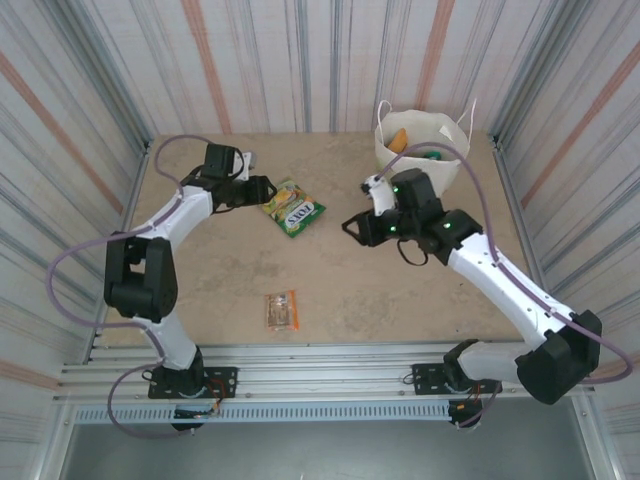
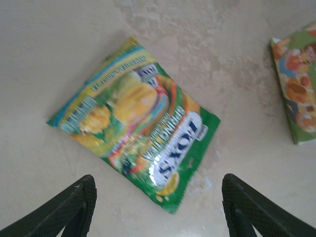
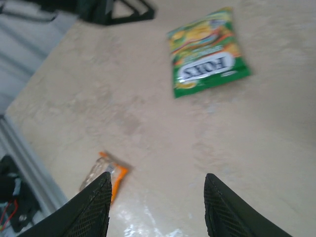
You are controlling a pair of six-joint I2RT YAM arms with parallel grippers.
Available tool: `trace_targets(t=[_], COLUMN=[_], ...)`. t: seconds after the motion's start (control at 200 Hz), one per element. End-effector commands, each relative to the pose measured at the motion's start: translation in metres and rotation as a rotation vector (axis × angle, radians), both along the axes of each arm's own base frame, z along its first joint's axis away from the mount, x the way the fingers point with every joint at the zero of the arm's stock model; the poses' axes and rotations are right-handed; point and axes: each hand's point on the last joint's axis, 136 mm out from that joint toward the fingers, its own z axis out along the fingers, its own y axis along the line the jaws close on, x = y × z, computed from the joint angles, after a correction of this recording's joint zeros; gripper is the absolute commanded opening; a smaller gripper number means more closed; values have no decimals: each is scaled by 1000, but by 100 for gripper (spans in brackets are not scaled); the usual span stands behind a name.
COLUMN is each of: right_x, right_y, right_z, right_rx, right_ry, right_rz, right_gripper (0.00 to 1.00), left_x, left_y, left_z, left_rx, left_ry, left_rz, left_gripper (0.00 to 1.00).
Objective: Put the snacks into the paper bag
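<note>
Item: green packet (image 2: pixel 133 123), likely light, crinkly, slippery; I would pinch one sealed edge. My left hand (image 2: pixel 158 200) open above it; right hand (image 3: pixel 155 200) open, empty, near it.

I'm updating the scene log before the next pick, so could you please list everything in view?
paper bag: one, white with thin handles, upright at the table's far right.
orange packet: one, orange-yellow, inside the bag.
teal packet: one, teal, inside the bag, partly hidden.
green packet: one, green with yellow print and a white label, flat on the table's far middle.
clear packet: one, clear with orange-brown contents, flat near the front middle.
table: one, beige.
left pincer: one, black, open and empty, beside the green packet.
right pincer: one, black, open and empty, above bare table.
</note>
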Motion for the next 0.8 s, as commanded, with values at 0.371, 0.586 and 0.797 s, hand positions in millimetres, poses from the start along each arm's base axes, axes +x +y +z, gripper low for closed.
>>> trace_targets(t=[0.371, 0.586, 0.797], right_x=[-34, -35, -38], right_y=[66, 70, 76], right_z=[-40, -42, -39], right_rx=[0, 8, 43], right_ry=[75, 74, 73], right_rz=[209, 218, 245], right_gripper=[51, 51, 51], left_x=[64, 71, 57], left_y=[16, 1, -9], left_z=[-70, -90, -100], left_rx=[113, 71, 20], left_ry=[107, 144, 185], left_rz=[-21, -116, -176], left_gripper=[71, 69, 67])
